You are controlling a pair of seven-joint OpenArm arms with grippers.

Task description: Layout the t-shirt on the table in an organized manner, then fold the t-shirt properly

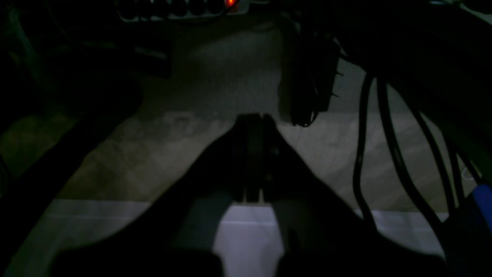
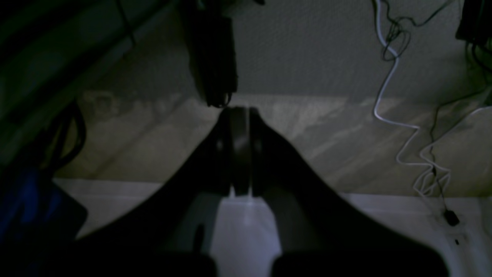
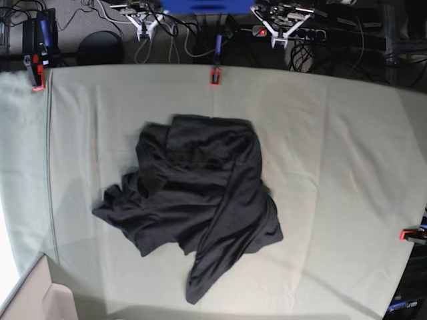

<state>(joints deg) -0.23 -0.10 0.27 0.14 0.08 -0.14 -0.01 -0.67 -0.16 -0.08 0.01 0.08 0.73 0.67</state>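
Observation:
The t-shirt lies crumpled in a dark heap on the middle of the table, with one strip trailing toward the front edge. No print shows on it. Both arms are drawn back beyond the table's far edge. My left gripper sits at the back right and my right gripper at the back left, both well away from the shirt. In the left wrist view my left gripper is shut and empty. The right wrist view shows my right gripper also shut with nothing in it.
Red clamps hold the cloth at the far edge, the far left corner and the right edge. Black cables and a white cable hang near the grippers. A power strip lamp glows red.

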